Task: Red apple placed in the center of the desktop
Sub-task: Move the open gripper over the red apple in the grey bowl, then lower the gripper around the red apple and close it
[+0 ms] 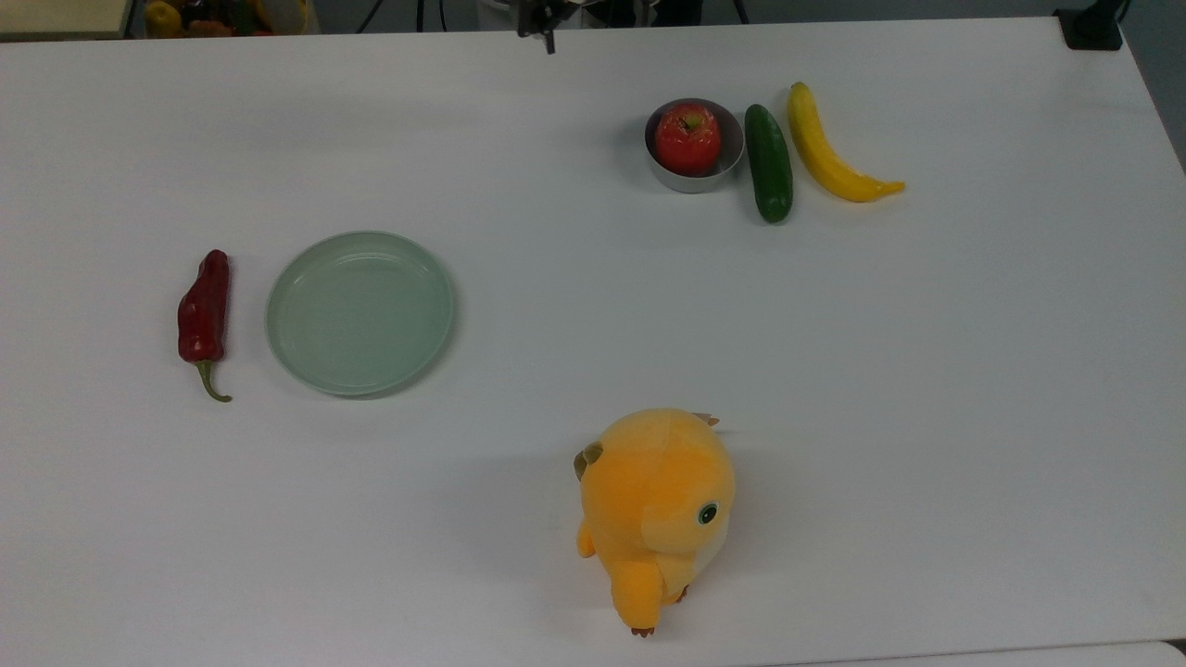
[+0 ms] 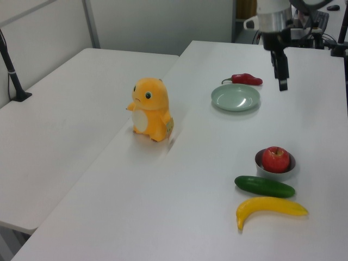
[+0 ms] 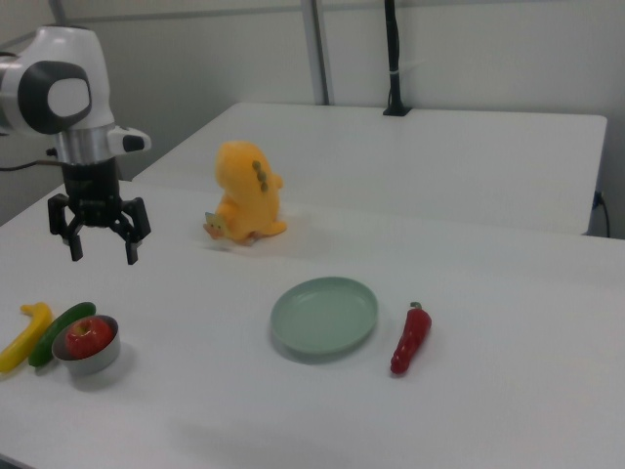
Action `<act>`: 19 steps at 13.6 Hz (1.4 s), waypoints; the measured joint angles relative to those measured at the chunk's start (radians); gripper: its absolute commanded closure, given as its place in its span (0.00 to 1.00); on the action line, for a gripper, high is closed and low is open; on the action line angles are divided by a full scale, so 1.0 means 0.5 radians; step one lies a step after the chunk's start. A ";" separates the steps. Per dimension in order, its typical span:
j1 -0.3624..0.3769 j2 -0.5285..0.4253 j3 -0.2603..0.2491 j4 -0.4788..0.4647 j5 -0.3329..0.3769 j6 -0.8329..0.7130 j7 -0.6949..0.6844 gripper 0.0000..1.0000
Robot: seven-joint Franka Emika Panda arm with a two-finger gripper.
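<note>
The red apple (image 1: 687, 139) sits in a small grey bowl (image 1: 695, 178) on the white counter (image 1: 593, 278), stem dimple up. Taking the bowl as the landmark: in the top view a green cucumber (image 1: 768, 163) lies just beside the bowl on the top view's right, and a yellow banana (image 1: 827, 148) lies just past the cucumber on the same side. A pale-green plate (image 1: 360, 312) rests well apart from the bowl toward the top view's lower left, with a dark-red chili pepper (image 1: 204, 310) just beyond the plate on the far side from the bowl. An orange plush toy (image 1: 658, 508) stands upright well below the bowl in the top view.

The gripper (image 3: 101, 256) hangs in the air off the counter, pointing straight down — in the right view it is above the bowl and a little toward the plush toy, touching nothing. Its jaws stand wide apart with nothing between them. In the left view the gripper (image 2: 282, 81) shows beyond the bowl, near the plate — the white arm (image 3: 61, 93) rises above it
</note>
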 measured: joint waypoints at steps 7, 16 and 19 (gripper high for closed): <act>0.002 -0.001 0.244 -0.454 0.000 0.474 0.000 0.00; 0.001 -0.008 0.478 -0.928 0.001 1.345 0.008 0.00; 0.001 -0.008 0.496 -0.933 0.001 1.355 0.008 0.00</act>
